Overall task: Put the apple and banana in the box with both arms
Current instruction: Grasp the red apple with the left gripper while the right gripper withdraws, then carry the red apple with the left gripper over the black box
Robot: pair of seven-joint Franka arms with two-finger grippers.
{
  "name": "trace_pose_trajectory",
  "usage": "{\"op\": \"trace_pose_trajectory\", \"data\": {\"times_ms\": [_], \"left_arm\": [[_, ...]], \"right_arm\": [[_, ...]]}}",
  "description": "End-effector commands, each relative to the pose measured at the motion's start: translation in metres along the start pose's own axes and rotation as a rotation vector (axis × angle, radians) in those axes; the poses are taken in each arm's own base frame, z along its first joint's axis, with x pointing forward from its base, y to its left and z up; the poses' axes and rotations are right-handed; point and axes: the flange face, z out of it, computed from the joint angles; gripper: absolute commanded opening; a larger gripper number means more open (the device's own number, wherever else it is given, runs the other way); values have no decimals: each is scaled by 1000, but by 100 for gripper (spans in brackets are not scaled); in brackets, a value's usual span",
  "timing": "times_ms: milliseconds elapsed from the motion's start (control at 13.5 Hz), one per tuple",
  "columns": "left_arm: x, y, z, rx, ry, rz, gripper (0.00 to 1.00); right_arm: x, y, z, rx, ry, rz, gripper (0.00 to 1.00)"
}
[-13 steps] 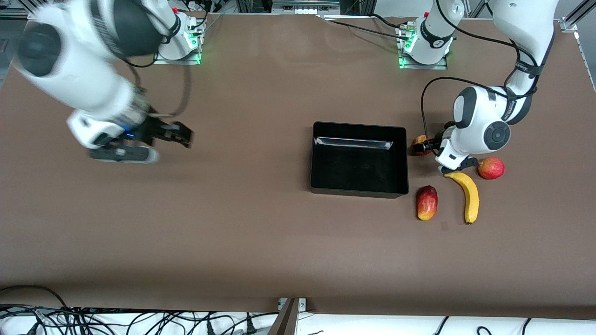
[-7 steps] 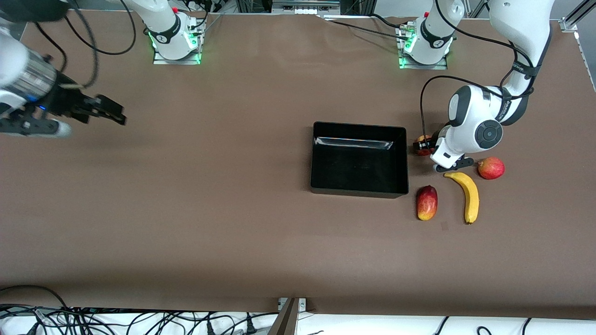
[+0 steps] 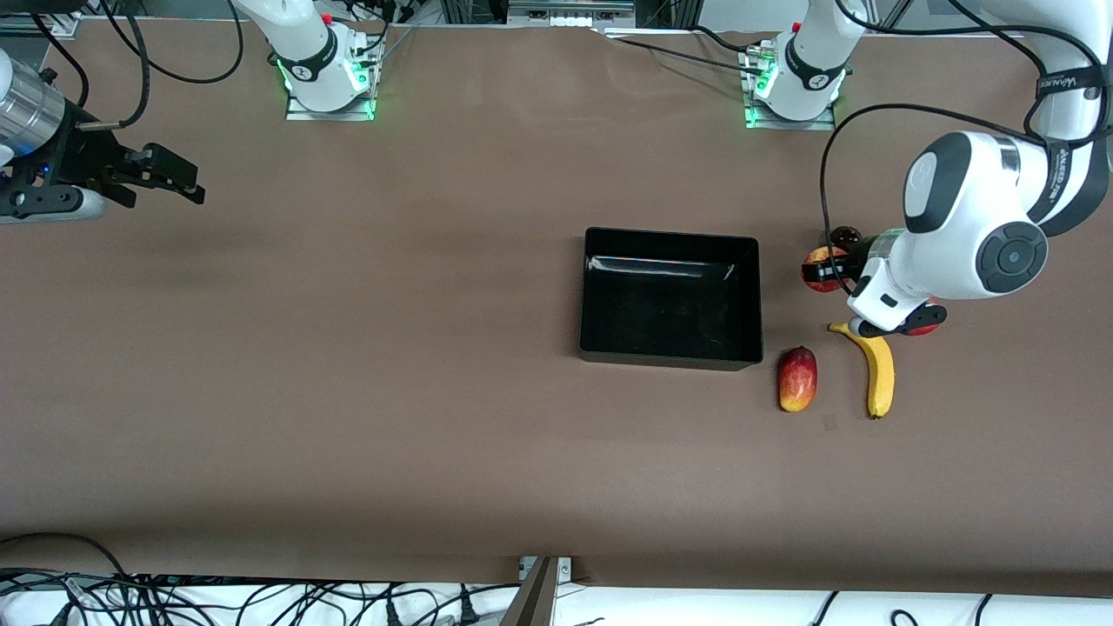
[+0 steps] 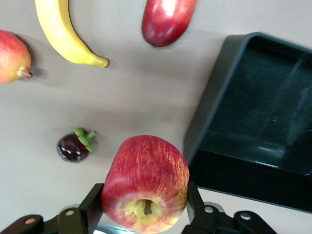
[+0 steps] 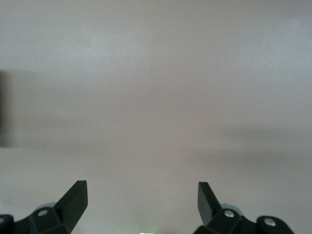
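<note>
The left gripper (image 4: 145, 204) holds the apple (image 4: 145, 183) between its jaws, one finger (image 4: 92, 204) pressed on each side of the fruit, stem hollow facing the wrist camera; the fruit is off the table, hanging over the bare brown table (image 3: 435, 391) just beside the box (image 4: 273, 161) at the left arm's end. In the front view the apple (image 3: 819, 265) shows at the gripper's (image 3: 826, 271) tip, apart from the box (image 3: 669, 352), whose interior is bare. Below and just past the jaws sits a small dark purple fruit (image 4: 73, 146) with green leaves, on the table. Further out from the jaws lie the banana (image 4: 63, 34), an oblong red fruit (image 4: 165, 19) and a pinkish-red round fruit (image 4: 12, 56), none touching another. In the front view the banana (image 3: 880, 378) lies partly under the left arm's wrist, with the oblong fruit (image 3: 797, 378) beside it, between banana and box. The right gripper (image 5: 142, 200) waits at the right arm's end of the table, jaws wide with nothing between them, only bare table ahead; it appears near the table edge (image 3: 169, 174).
</note>
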Motion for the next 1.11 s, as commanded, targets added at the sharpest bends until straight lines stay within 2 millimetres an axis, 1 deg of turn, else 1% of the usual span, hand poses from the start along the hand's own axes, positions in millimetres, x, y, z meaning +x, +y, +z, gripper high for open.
{"op": "trace_pose_trajectory", "data": {"times_ms": [0,74,149,223,297,371,446,594,668,743,817,891,965,1040], "left_arm": [[-9,74,37,50,-23,-84,25],[-6,88,58,61,-26,-100,25],[-5,106,83,83,-32,-100,26],[-1,120,101,82,-15,-126,26],[-3,135,118,86,1,-152,26],[-6,152,139,111,15,-149,26],[-2,156,153,130,30,-139,26],[6,156,170,140,36,-138,27],[6,157,172,140,33,-143,45],[7,154,169,136,31,-167,99],[8,150,163,136,29,-177,100],[9,144,151,133,25,-179,100],[12,130,133,133,16,-191,100],[13,113,106,118,15,-197,100]], "right_arm": [[-10,2,-11,-41,30,-44,100],[-10,2,-12,-41,33,-44,100],[-8,2,-13,-44,36,-42,100],[-6,3,-18,-46,44,-41,100],[-5,2,-22,-60,55,-47,100],[-3,3,-24,-86,55,-49,100],[-3,-2,-31,-83,69,-43,100],[0,-6,-30,-87,67,-58,100],[1,-4,-30,-90,69,-57,100],[1,-2,-29,-91,67,-52,100],[2,-2,-31,-85,76,-40,100],[4,-2,-31,-81,79,-35,100],[4,-3,-32,-86,77,-40,100],[3,-2,-32,-87,74,-44,100]]}}
